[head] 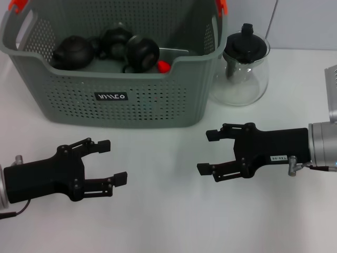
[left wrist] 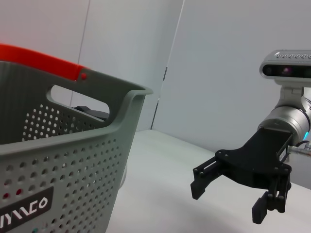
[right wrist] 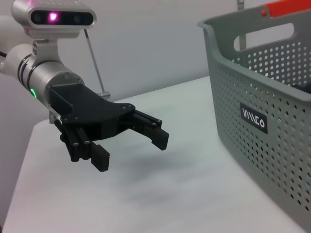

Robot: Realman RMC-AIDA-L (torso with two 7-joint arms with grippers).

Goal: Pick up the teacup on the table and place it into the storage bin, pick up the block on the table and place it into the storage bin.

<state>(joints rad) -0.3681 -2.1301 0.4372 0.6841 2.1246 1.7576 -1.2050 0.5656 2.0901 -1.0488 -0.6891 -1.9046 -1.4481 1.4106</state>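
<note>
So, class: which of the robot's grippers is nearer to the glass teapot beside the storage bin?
Right. The right gripper hangs open in front of the glass teapot. The left gripper, also open, sits in front of the storage bin, farther away.

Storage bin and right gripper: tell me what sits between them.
Nothing: the head view shows only bare white table between the storage bin and the open right gripper. The glass teapot stands aside.

Storage bin [head: 131,84]: matt perforated plastic (orange glossy clips); teapot [head: 243,71]: clear glass.
</note>
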